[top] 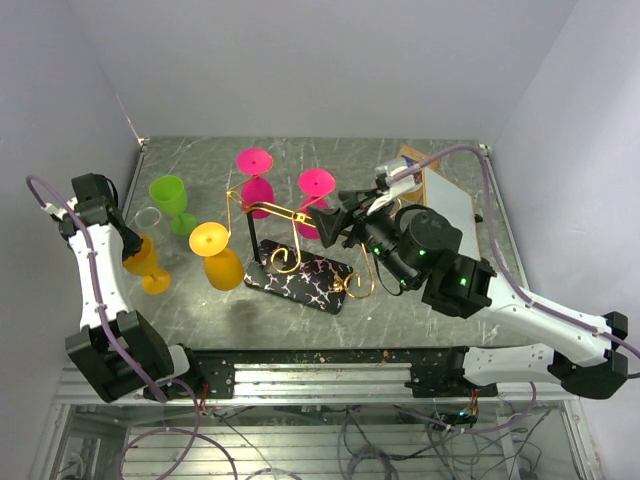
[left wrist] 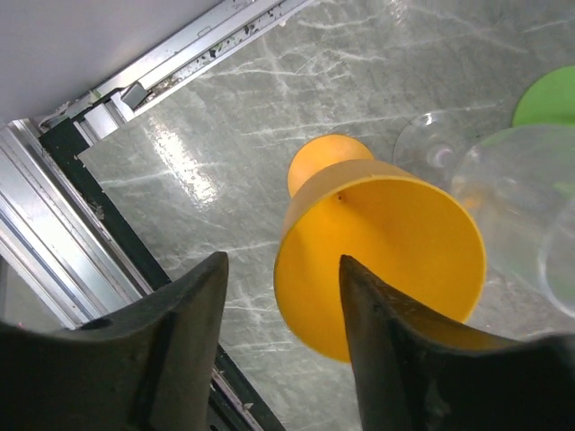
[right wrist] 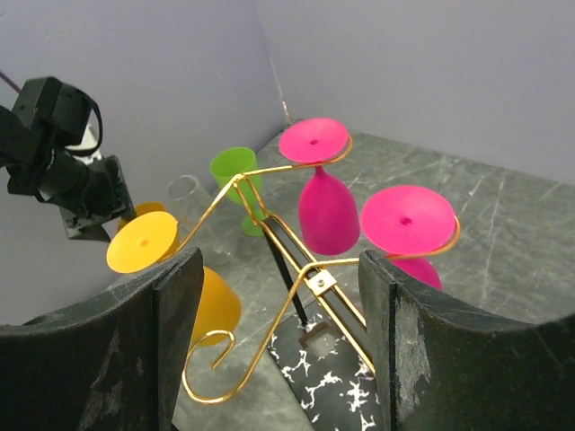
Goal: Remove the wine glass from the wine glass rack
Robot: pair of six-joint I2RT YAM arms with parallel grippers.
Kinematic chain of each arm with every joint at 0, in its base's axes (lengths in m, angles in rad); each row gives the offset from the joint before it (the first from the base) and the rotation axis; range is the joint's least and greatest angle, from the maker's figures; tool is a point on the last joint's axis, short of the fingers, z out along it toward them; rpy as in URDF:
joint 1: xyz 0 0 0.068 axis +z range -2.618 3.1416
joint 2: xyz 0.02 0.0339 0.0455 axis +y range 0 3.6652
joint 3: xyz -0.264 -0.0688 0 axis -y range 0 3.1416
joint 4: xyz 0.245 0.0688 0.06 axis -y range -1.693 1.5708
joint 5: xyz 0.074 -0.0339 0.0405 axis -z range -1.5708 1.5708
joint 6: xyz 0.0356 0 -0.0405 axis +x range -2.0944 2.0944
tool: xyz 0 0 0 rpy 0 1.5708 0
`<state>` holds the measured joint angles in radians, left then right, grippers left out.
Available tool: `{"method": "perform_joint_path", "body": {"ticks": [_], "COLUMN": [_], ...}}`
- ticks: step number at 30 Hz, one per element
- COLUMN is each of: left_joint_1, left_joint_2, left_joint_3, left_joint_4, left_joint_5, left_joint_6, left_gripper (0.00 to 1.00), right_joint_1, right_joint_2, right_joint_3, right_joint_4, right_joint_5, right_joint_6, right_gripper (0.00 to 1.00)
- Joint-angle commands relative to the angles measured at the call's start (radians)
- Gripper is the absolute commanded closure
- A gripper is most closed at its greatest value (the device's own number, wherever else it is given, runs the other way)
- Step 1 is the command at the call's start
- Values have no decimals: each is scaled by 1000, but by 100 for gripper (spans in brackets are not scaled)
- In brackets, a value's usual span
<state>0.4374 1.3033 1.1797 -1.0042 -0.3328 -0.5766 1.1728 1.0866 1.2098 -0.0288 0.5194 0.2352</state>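
table [top: 330, 155]: grey marbled stone look, smooth, glossy
wine glass rack [top: 270, 209]: polished gold metal wire
rack base [top: 300, 279]: glossy black, white-veined
orange wine glass [left wrist: 386, 251]: opaque plastic, smooth, satin
pink wine glass [right wrist: 328, 211]: opaque plastic, slight sheen
clear glass [left wrist: 530, 197]: transparent, glossy
fingers [right wrist: 422, 350]: black plastic, matt, grainy
frame [top: 320, 380]: brushed aluminium

White links [top: 100, 268], black right gripper [right wrist: 278, 259], seemingly lilac cables [top: 491, 205].

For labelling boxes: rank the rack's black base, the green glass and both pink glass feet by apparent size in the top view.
1. black base
2. green glass
3. left pink foot and right pink foot: alike, and raised nearer the camera, so unranked between them.
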Motion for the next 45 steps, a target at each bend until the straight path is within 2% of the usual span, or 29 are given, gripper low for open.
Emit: {"method": "perform_joint_path", "body": {"ticks": [1, 4, 8, 15, 18, 23, 26, 28, 33, 37, 40, 45], "left_joint_1": [14, 14, 8, -47, -105, -255, -342, -378, -412, -424, -441, -503], "left_joint_2": [-79, -121, -169, -225, -236, -256, -283, -298, -303, -316, -329, -346], "left_joint_3": [62, 126, 224, 309, 337, 377, 370, 368, 385, 371, 350, 330], "left_joint_4": [-24, -48, -91, -71, -61, -57, -36, -34, -63, -65, -54, -52], "left_joint_5": [4, 37, 114, 463, 525, 407, 323, 260, 111, 93, 88, 1], "left_joint_6": [16, 53, 94, 242, 285, 337, 348, 345, 294, 269, 270, 274], "left_gripper": [33, 30, 28, 22, 21, 18, 17, 16, 13, 11, 11, 8], "right_joint_1": [3, 4, 4, 23, 43, 92, 132, 167, 195, 195, 194, 189], "right_joint_2": [42, 89, 126, 235, 283, 347, 407, 454, 556, 639, 697, 763], "right_joint_3": [66, 89, 94, 152, 171, 162, 197, 227, 269, 342, 385, 430], "right_joint_4": [0, 3, 32, 16, 18, 106, 83, 68, 95, 98, 105, 101], "right_joint_5": [-150, -344, -524, -591, -580, -530, -551, -510, -441, -415, -394, -345], "right_joint_6": [-118, -247, -346, -509, -575, -675, -791, -876, -998, -1033, -1045, -1057], "right_gripper": [31, 31, 31, 31, 31, 28, 26, 24, 22, 22, 25, 31]}}
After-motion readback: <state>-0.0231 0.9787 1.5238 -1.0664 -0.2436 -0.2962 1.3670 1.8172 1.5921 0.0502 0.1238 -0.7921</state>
